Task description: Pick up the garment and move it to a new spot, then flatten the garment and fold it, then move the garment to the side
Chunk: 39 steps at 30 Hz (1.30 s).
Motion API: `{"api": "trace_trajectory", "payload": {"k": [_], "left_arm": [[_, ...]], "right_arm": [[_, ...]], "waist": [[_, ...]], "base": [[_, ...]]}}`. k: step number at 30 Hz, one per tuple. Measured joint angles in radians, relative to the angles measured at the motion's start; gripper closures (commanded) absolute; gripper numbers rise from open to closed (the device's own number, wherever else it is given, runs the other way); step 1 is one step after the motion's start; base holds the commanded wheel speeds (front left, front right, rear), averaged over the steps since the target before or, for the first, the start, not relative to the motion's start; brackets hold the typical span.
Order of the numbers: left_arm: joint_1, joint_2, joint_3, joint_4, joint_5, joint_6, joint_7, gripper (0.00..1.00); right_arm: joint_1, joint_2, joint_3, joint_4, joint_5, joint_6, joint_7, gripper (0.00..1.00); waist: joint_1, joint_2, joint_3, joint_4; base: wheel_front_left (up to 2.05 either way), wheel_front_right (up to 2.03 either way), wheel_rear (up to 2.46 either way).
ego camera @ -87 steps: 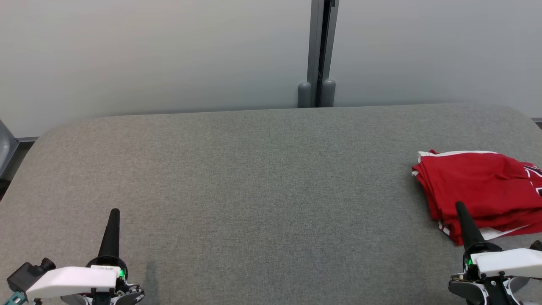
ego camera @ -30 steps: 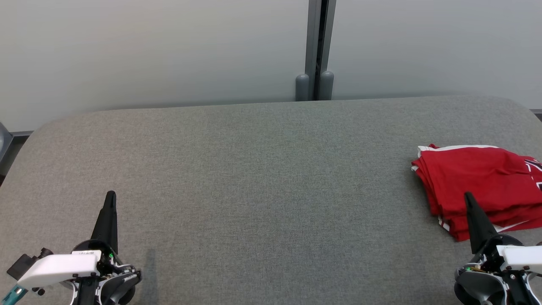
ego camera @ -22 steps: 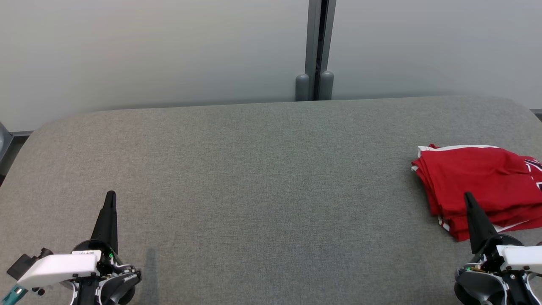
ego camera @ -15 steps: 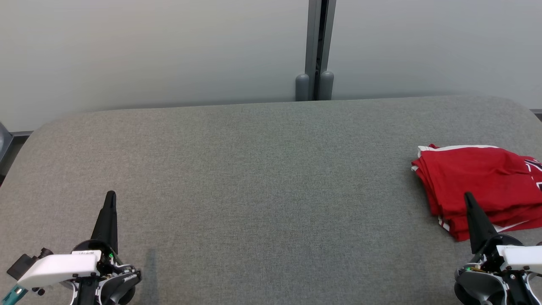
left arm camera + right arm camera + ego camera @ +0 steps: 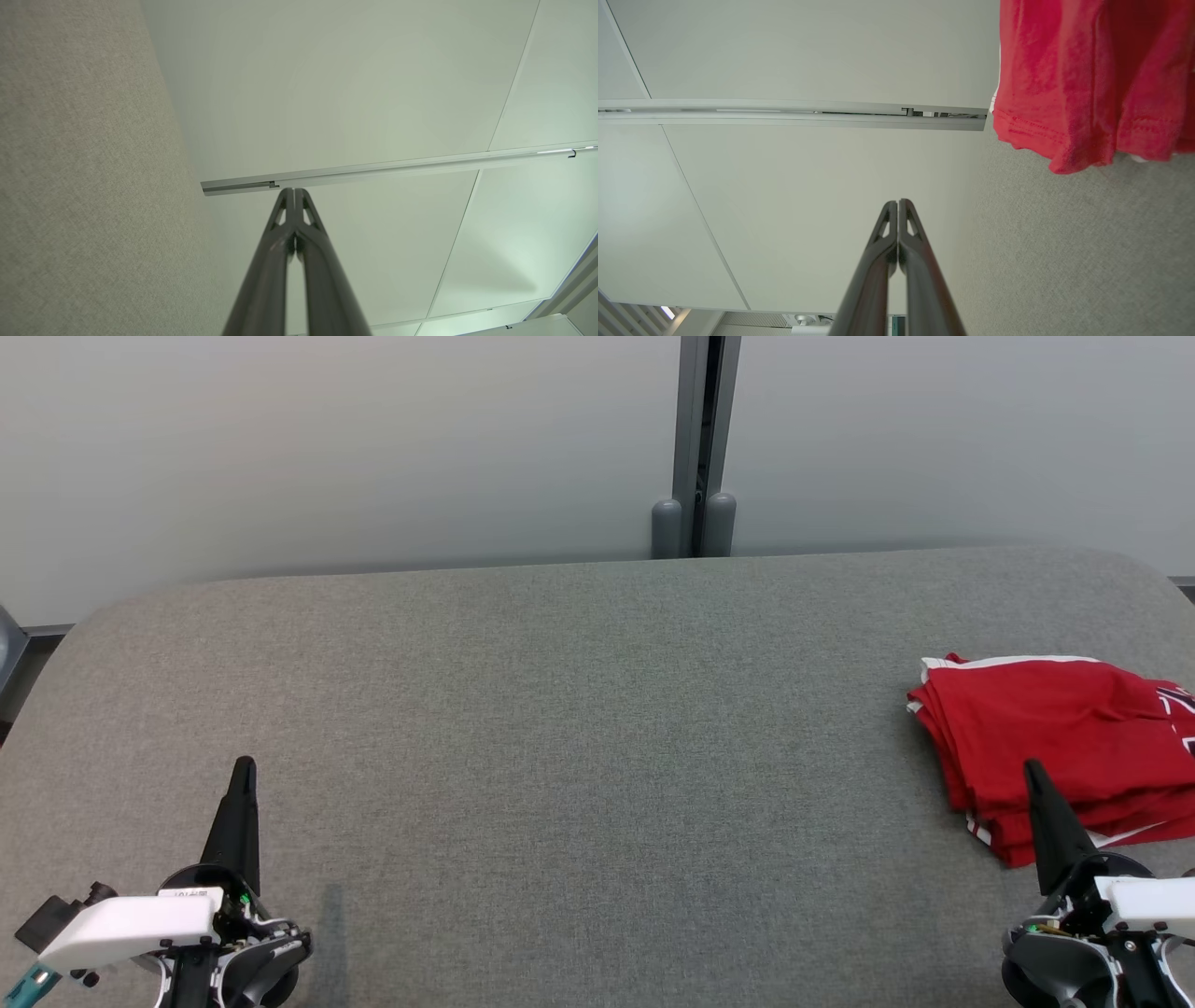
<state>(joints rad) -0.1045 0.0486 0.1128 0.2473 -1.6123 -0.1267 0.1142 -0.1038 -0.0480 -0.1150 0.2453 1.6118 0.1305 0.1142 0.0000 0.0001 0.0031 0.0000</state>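
The garment [image 5: 1055, 742] is red with white trim and lies folded in a thick stack at the right edge of the grey table [image 5: 579, 728]. In the right wrist view the garment [image 5: 1087, 79] fills the upper right corner. My right gripper [image 5: 1032, 768] is shut and empty at the lower right, its tip raised in front of the stack's near edge. The right gripper [image 5: 898, 201] shows both fingers pressed together. At the lower left my left gripper [image 5: 245, 763] is shut and empty, far from the garment. In the left wrist view the left gripper [image 5: 293, 190] has its fingers closed.
Pale wall panels with a grey vertical post [image 5: 695, 448] stand behind the table's far edge. The table's rounded corners show at the left and right. A dark object [image 5: 7, 649] sits beyond the left edge.
In the last second nothing has visibly changed. Since the oldest frame the head camera has tilted and both grippers have risen and turned a little.
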Motion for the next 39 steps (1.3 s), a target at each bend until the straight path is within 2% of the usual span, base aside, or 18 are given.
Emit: {"api": "trace_trajectory", "payload": {"k": [39], "left_arm": [[0.000, 0.000, 0.000, 0.000, 0.000, 0.000, 0.000, 1.00]], "right_arm": [[0.000, 0.000, 0.000, 0.000, 0.000, 0.000, 0.000, 1.00]], "waist": [[0.0000, 0.0000, 0.000, 0.000]], "base": [[0.00, 0.00, 0.00]]}}
